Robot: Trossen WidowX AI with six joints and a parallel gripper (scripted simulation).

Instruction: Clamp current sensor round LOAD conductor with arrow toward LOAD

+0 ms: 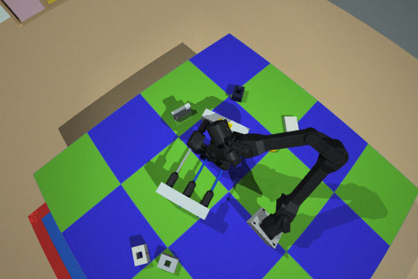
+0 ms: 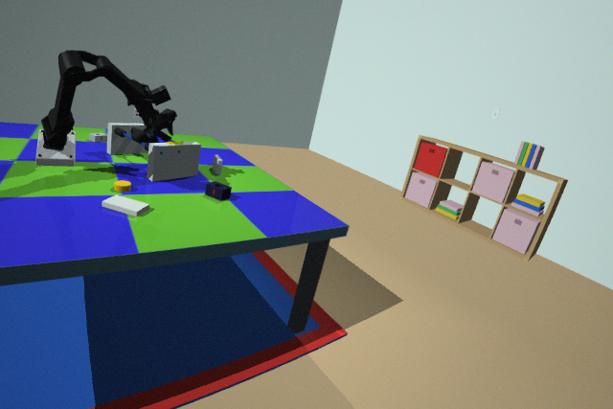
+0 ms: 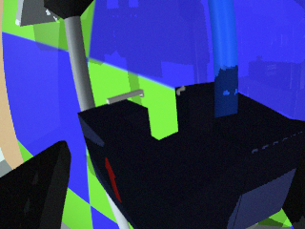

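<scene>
The dark sensor (image 3: 162, 176) fills the lower middle of the wrist view, with a red arrow (image 3: 112, 180) on its left side pointing up the picture. A notch shows at its far edge. The blue conductor (image 3: 225, 43) runs down to its far side; whether the sensor encloses it or is latched cannot be told. The grey conductor (image 3: 78, 57) (image 1: 183, 161) passes behind its left corner. Two blue conductors (image 1: 200, 169) (image 1: 216, 180) show in the top view. My gripper (image 3: 151, 134) is open, its fingers on either side of the sensor. The LOAD marking is not legible.
The conductors run from a white end block (image 1: 182, 200) toward another white block (image 1: 240, 128) (image 2: 172, 162). A dark block (image 1: 238, 93) (image 2: 217, 191), a grey upright piece (image 1: 181, 113), two white square pieces (image 1: 135, 261) (image 1: 162, 266), a white bar (image 1: 290, 123) and a yellow disc (image 2: 122, 186) stand around.
</scene>
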